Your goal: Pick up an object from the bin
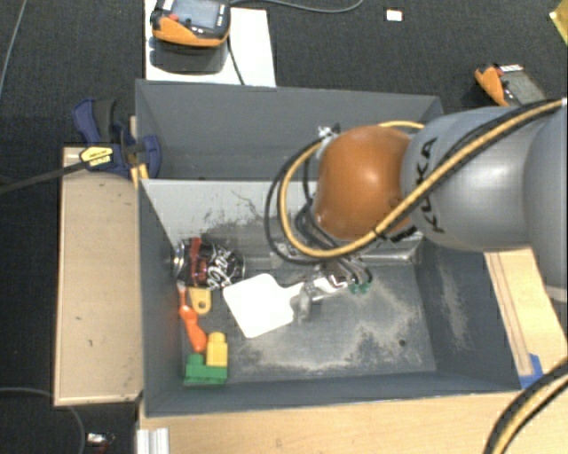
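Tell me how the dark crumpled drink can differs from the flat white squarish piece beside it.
The dark crumpled drink can is black with red and white print; the flat white squarish piece is plain. The can is rounded, lying on its side; the white piece lies flat. The can is nearer the left wall. Both rest on the bin floor.

A crushed dark can [206,263] lies near the left wall of the bin [266,133]; just in front of it an orange plastic piece [191,321] slants toward a yellow block [216,348], which touches a green block [205,371] at the front left corner; beyond the far wall an orange-and-black device [189,24] lies on a white sheet [253,49]; a smaller orange device [501,82] lies well to its right.
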